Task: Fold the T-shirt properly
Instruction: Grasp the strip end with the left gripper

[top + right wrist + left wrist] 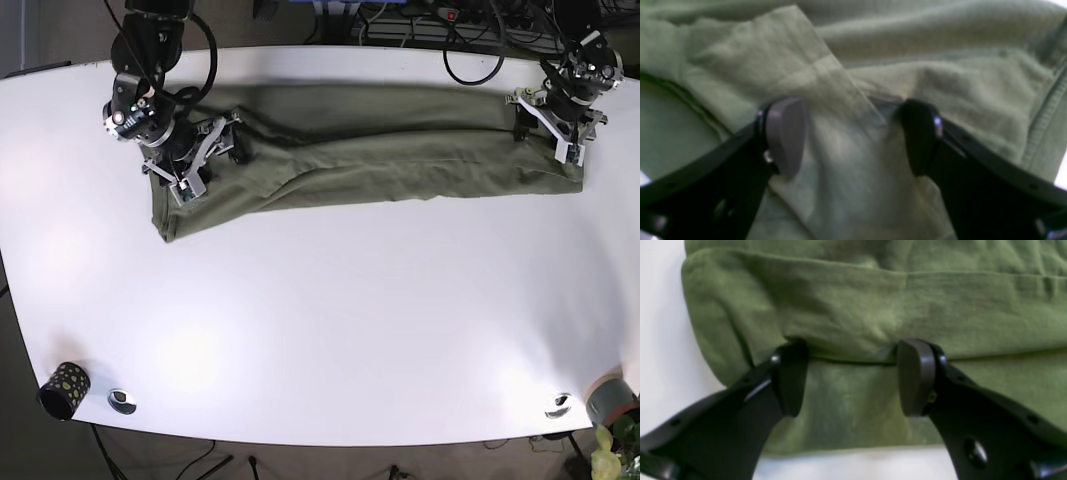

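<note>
Green T-shirt (370, 155) lies as a long band on the white worktop (330, 320), each end beneath a spread claw, left claw (851, 378) and right claw (853, 136); closing unevenly risks pinching one layer, skewing the fold.

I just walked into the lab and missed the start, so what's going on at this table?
A two-armed robot is folding an olive-green cotton T-shirt, which lies as a long folded band across the far side of the white table. The left gripper sits open at one end, its jaws straddling a folded edge. The right gripper is open over the bunched fabric at the other end. Neither has clamped the cloth.
</note>
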You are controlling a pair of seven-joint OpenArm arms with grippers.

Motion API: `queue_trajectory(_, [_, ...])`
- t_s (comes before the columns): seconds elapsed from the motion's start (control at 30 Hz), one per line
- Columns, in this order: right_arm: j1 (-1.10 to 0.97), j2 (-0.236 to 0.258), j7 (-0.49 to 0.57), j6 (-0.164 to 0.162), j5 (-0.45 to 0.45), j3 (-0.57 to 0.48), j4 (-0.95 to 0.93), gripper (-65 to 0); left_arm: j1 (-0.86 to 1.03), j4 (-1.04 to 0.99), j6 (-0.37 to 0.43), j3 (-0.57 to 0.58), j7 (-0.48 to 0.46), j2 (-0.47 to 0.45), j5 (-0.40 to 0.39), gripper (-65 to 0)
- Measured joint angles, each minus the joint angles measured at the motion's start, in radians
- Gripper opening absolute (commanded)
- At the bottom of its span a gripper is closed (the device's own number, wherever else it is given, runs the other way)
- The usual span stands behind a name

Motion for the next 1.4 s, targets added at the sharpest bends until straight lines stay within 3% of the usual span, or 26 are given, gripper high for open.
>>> queue_trajectory(0.23, [0.123, 0.034, 0.012, 0.002, -0.002, -0.001, -0.129, -21.4, -0.062, -0.055, 0.0, 0.003, -0.005, -0.001, -0.012, -25.4])
queue_trajectory(0.43, [0.13, 0.034, 0.006, -0.002, -0.009, -0.003, -0.132, -21.4, -0.061, 0.086, -0.001, -0.006, 0.154, 0.0, -0.027, -24.6])
queue_trajectory(0.6, [0.129, 0.034, 0.006, -0.002, -0.008, -0.004, -0.132, -21.4, -0.09, 0.145, -0.003, -0.142, 0.233, 0.002, -0.179, -9.0])
queue_trajectory(0.7, [0.129, 0.033, 0.006, -0.003, -0.009, -0.003, -0.132, -21.4, -0.122, 0.129, -0.002, -0.237, 0.289, 0.001, -0.176, -2.9])
queue_trajectory(0.87, [0.129, 0.033, 0.006, -0.005, -0.008, -0.003, -0.132, -21.4, -0.172, 0.041, 0.003, -0.254, 0.349, -0.011, -0.183, -3.1])
queue_trajectory(1.13, [0.129, 0.033, 0.006, -0.006, -0.009, -0.003, -0.132, -21.4, -0.188, -0.118, 0.002, -0.258, 0.343, -0.06, -0.303, -3.2])
queue_trajectory(1.4, [0.129, 0.032, 0.006, -0.006, -0.009, -0.003, -0.132, -21.4, -0.203, -0.183, 0.0, -0.252, 0.34, -0.066, -0.319, -3.2])
